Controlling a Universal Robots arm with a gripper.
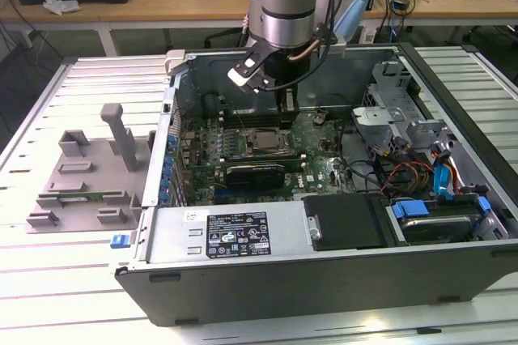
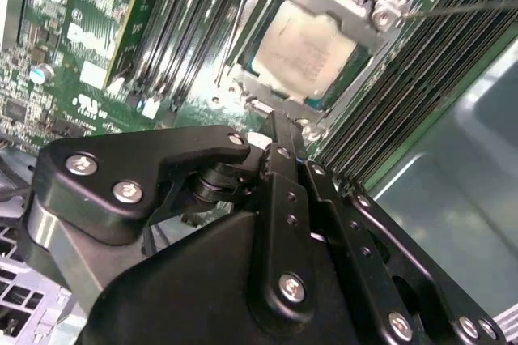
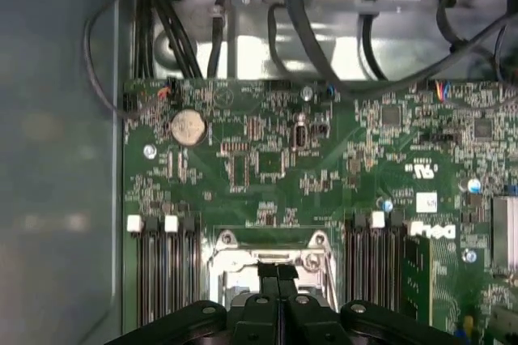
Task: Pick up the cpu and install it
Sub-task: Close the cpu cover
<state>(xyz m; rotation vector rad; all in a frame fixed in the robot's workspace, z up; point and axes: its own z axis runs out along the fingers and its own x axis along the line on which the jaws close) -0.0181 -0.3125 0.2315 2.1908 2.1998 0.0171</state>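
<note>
The cpu (image 2: 312,45), a small square chip with a dull silver top, lies flat inside the metal-framed socket (image 2: 380,13) on the green motherboard. In the exterior view the cpu (image 1: 263,141) sits mid-board inside the open computer case (image 1: 324,280). My gripper (image 1: 285,104) hangs inside the case just above and behind the socket. Both wrist views show its black fingers pressed together with nothing between them: gripper (image 3: 278,274), gripper (image 2: 277,125). The socket frame (image 3: 222,262) lies right under the fingertips, apart from them.
Memory slots (image 3: 162,280) flank the socket on both sides. A long black expansion card (image 1: 255,173) lies in front of it. Cables and a drive cage (image 1: 405,171) fill the case's right side. A power supply (image 1: 235,232) runs along the front. A grey fixture (image 1: 81,175) stands outside at the exterior view's left.
</note>
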